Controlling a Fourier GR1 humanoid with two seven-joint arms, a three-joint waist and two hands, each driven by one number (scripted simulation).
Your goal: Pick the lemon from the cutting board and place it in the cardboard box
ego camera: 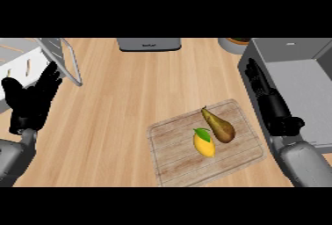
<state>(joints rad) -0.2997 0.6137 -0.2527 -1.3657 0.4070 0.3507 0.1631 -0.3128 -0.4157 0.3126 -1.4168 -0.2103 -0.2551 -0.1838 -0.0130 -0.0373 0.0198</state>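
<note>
grey forearms point(304, 165), black hands point(29, 103).

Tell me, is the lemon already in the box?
No, the lemon lies on the cutting board beside the pear.

Bright, even light over the wooden counter point(130, 110), soft faint shadows beside the cutting board point(194, 162), no glare

A small dark marking is being shown on the front of the grey appliance point(148, 44) at the counter's far edge; it is possibly a brand name, but no letters can be read.
</note>
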